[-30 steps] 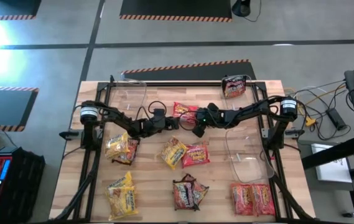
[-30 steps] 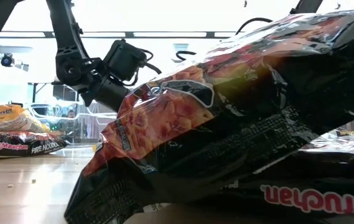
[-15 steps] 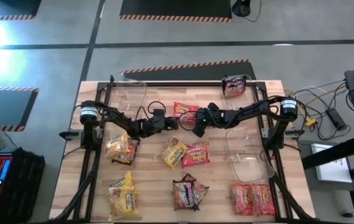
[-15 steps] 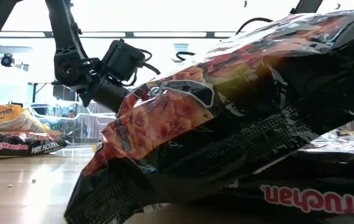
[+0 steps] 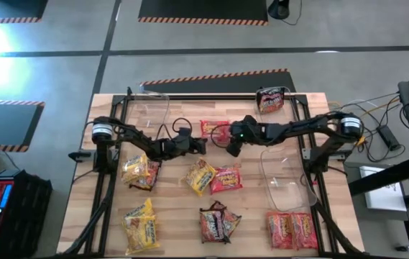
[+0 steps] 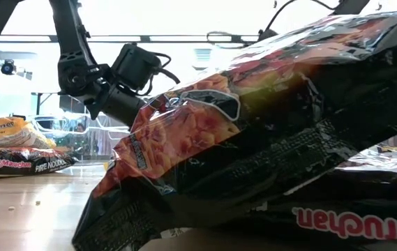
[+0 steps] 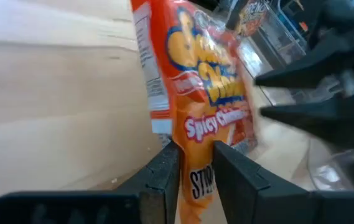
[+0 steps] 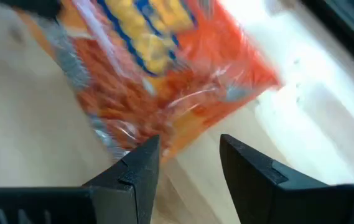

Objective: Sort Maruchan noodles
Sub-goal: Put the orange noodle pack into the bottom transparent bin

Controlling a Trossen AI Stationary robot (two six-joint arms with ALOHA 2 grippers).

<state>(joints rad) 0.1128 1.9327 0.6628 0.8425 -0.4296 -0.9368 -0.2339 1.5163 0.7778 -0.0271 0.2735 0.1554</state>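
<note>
An orange Maruchan packet point(image 5: 215, 129) lies at the table's far middle. My left gripper point(image 5: 203, 142) is at its left end, shut on it, as the left wrist view point(image 7: 192, 174) shows. My right gripper point(image 5: 231, 148) stands open at the packet's right side; in the right wrist view point(image 8: 189, 168) the packet point(image 8: 164, 68) lies just ahead of its fingers, and I see no touch. Other noodle packets lie flat on the table: yellow ones point(image 5: 141, 173), a yellow and a red one point(image 5: 215, 178), dark ones point(image 5: 218, 223) and red ones point(image 5: 290, 229). My left gripper pinches the orange packet's end edge point(image 7: 195, 186) between its two fingers. The fingers come at it low from the table's left and lie along the packet. The rest of the packet point(image 7: 201, 81) stretches away from the fingers over the wood.
A dark packet point(image 5: 270, 99) sits in a clear bin at the far right. More clear bins stand at the far left point(image 5: 150, 108) and at the right point(image 5: 283, 176). In the low view a dark packet point(image 6: 268, 139) fills the foreground. Black frame rails run along the table's sides.
My right arm has swung, and its gripper has risen a little. The orange packet has stayed where it was.
</note>
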